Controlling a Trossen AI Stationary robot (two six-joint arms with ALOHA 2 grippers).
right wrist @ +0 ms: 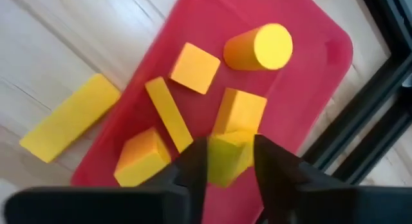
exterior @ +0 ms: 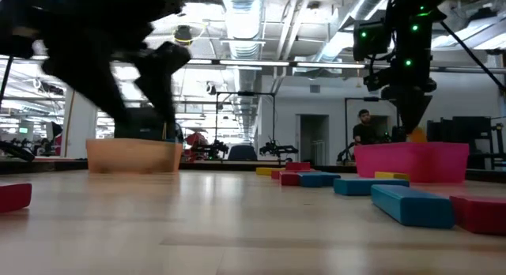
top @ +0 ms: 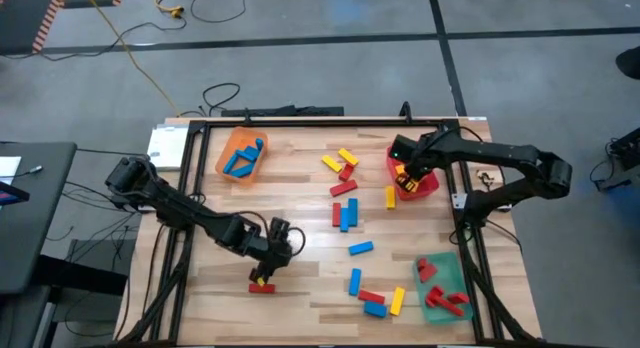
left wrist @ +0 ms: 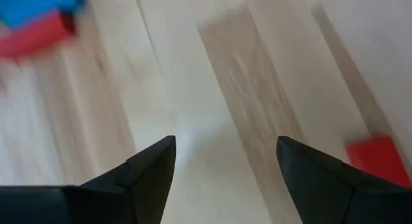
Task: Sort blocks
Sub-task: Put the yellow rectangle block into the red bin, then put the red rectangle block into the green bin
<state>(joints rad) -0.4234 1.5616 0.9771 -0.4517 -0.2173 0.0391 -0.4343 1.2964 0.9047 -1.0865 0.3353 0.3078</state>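
Observation:
My left gripper [top: 267, 271] is open over bare wood near the table's front left [left wrist: 225, 147]. A red block [top: 262, 285] lies just beside it and also shows in the left wrist view [left wrist: 380, 156]. My right gripper [top: 403, 176] is shut on a yellow block [right wrist: 226, 158] over the red tray [right wrist: 322, 50], which holds several yellow blocks [right wrist: 193, 66]. Loose red, yellow and blue blocks [top: 348, 216] lie flat across the middle of the table. My right gripper pinches the yellow block's two opposite sides [right wrist: 215, 161] between its two fingers, coming from above and pointing down. The block sits between the fingertips above the tray's floor. Whether it touches the blocks below, I cannot tell.
An orange tray [top: 228, 148] with blue blocks stands at the far left. A green tray [top: 432, 306] with red blocks stands at the near right. A yellow block [right wrist: 71, 124] lies on the wood beside the red tray. Black frame posts [top: 462, 223] edge the table.

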